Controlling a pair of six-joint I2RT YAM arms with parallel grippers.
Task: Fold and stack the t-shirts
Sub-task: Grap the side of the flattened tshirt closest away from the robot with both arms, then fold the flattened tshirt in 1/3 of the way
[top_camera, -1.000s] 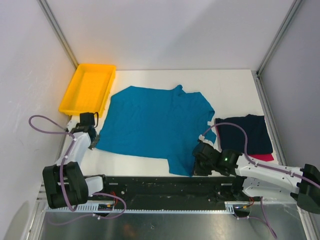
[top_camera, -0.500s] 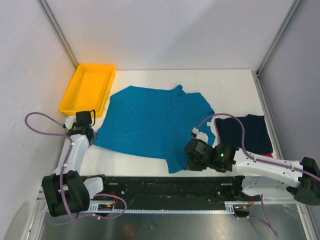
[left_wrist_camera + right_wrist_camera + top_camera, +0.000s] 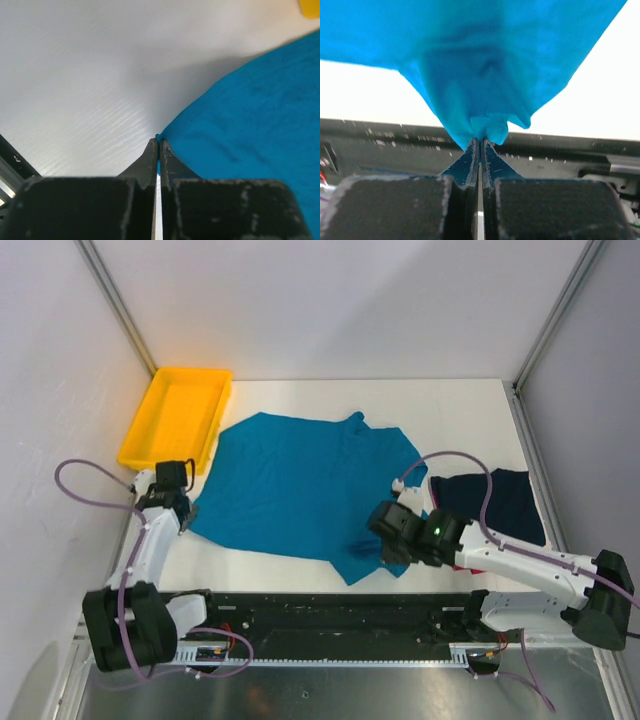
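Above: teal shirt (image 3: 300, 480) spread beside the tray (image 3: 175, 420), navy shirt (image 3: 495, 502) farther off. Left wrist: left end effector (image 3: 159, 145) pinches a hem corner. Right wrist: right end effector (image 3: 480, 142) grips the other, bunched corner. Likely the first fold; next, carry both corners across evenly.

Left hand (image 3: 159, 142) pinched closed; right hand (image 3: 480, 141) likewise.

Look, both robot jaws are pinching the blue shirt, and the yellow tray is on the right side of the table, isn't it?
Not quite. The yellow tray sits at the far left corner of the table, not on the right side; the top external view shows it. The rest is right: both arms' jaws are pinched shut on the blue shirt.
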